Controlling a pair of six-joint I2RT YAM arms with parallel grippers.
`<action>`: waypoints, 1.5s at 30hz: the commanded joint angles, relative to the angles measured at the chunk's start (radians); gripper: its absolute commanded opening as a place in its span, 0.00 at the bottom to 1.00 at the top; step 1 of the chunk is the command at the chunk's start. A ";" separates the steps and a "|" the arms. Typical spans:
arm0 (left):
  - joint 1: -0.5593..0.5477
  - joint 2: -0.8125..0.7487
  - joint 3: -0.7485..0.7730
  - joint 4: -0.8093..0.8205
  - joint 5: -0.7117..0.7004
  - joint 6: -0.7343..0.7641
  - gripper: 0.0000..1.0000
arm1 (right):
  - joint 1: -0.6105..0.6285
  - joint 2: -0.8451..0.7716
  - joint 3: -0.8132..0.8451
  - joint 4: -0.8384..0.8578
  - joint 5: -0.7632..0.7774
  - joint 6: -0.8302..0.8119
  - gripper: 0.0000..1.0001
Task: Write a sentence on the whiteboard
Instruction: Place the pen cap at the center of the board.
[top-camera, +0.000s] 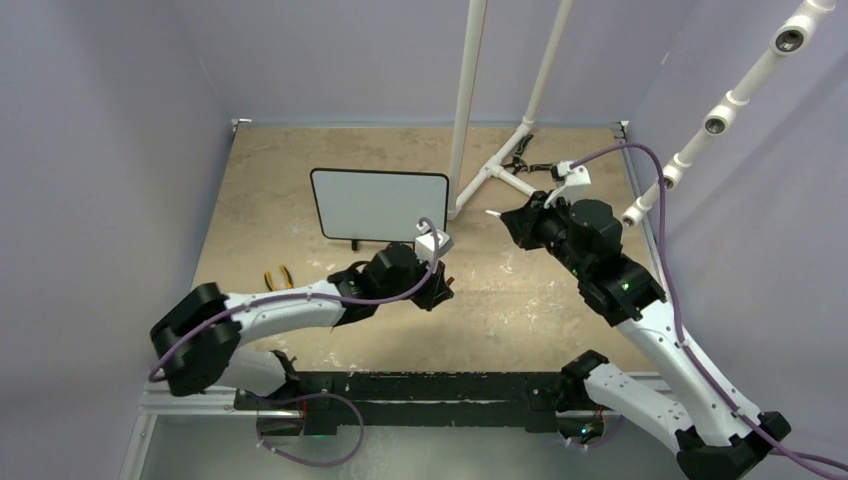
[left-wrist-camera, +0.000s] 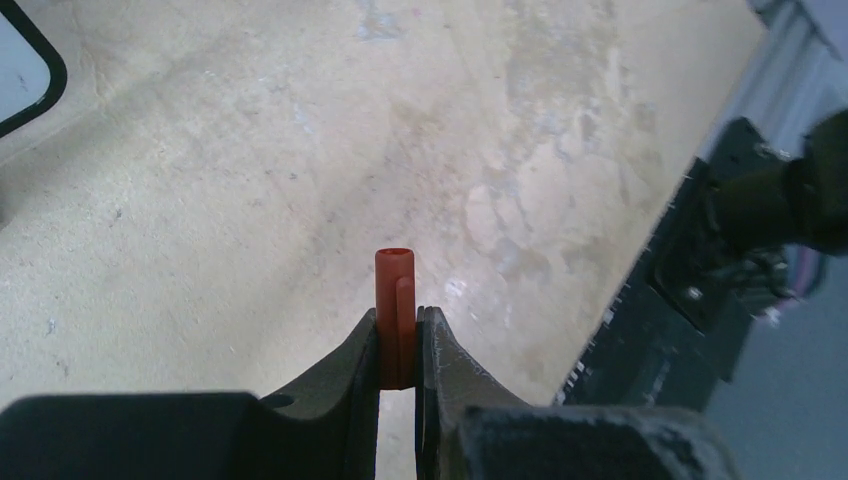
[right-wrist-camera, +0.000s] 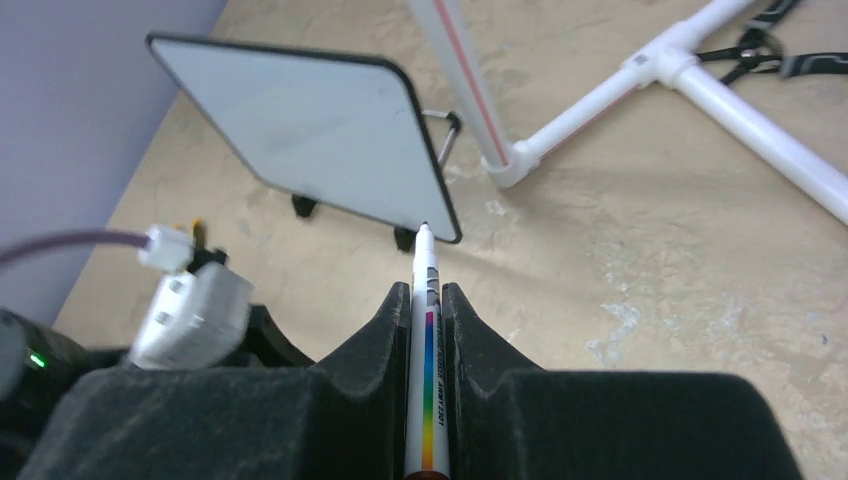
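Observation:
The whiteboard (top-camera: 380, 205) stands on small black feet at mid-table, black-framed, its face plain white; the sentence is not in view on it. In the right wrist view the whiteboard (right-wrist-camera: 300, 130) tilts ahead. My right gripper (right-wrist-camera: 427, 290) is shut on a white marker (right-wrist-camera: 428, 330) with a rainbow stripe, whose tip points at the board's lower right corner, a little short of it. From above, the right gripper (top-camera: 512, 222) hovers right of the board. My left gripper (left-wrist-camera: 398, 315) is shut on a red marker cap (left-wrist-camera: 393, 285); this left gripper (top-camera: 438, 288) sits in front of the board.
A white pipe frame (top-camera: 500, 170) rises just right of the board, with black-handled pliers (top-camera: 520, 160) at its base. Yellow-handled pliers (top-camera: 278, 277) lie at the near left. A black rail (top-camera: 420, 385) runs along the near edge. Purple walls close in the table.

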 joint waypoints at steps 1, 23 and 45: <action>-0.058 0.165 0.079 0.188 -0.215 -0.043 0.00 | -0.001 -0.073 -0.029 0.133 0.234 0.104 0.00; -0.101 0.673 0.407 0.209 -0.375 -0.013 0.36 | 0.000 -0.200 -0.129 0.160 0.408 0.203 0.00; 0.311 -0.028 -0.121 -0.072 -0.600 -0.066 0.63 | 0.001 -0.182 -0.162 0.249 0.354 0.189 0.00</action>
